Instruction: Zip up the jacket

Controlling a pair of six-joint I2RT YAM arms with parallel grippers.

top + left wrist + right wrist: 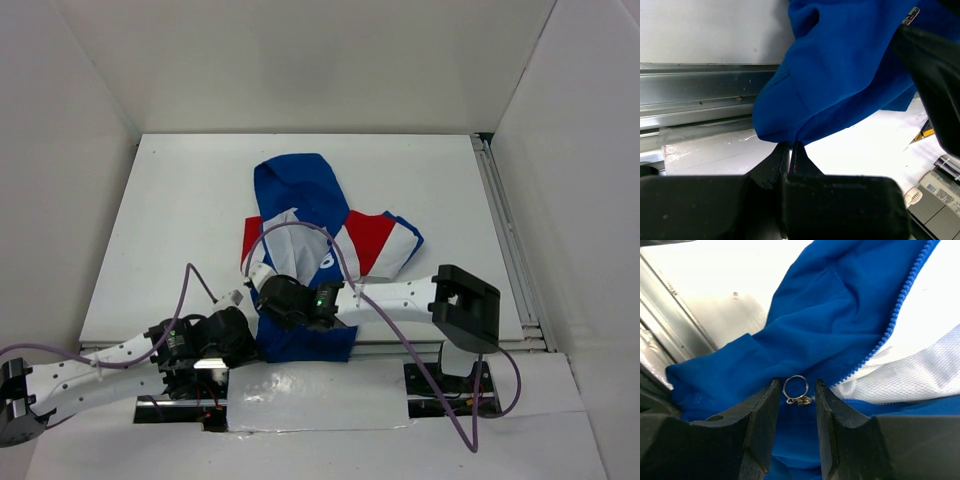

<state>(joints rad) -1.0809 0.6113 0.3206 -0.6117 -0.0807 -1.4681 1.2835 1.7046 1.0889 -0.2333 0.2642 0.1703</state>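
The royal-blue jacket (300,195) lies on the white table (170,220), hood away from me, with red-and-white sleeves (375,240) spread to the sides. Its hem hangs over the table's near edge. My left gripper (250,345) is shut on the blue hem (840,75), the cloth pinched at the fingertips of that gripper (790,145). My right gripper (795,385) hovers low over the jacket's front, open, with the metal zipper pull ring (796,386) between its fingers and a small gap on each side. The blue zipper teeth (900,305) run up to the right beside the white mesh lining (920,370).
A metal rail (690,95) runs along the table's near edge under the hem. Another rail (505,240) borders the table's right side. White walls enclose the table. The right arm's black body (935,75) hangs close to the left gripper.
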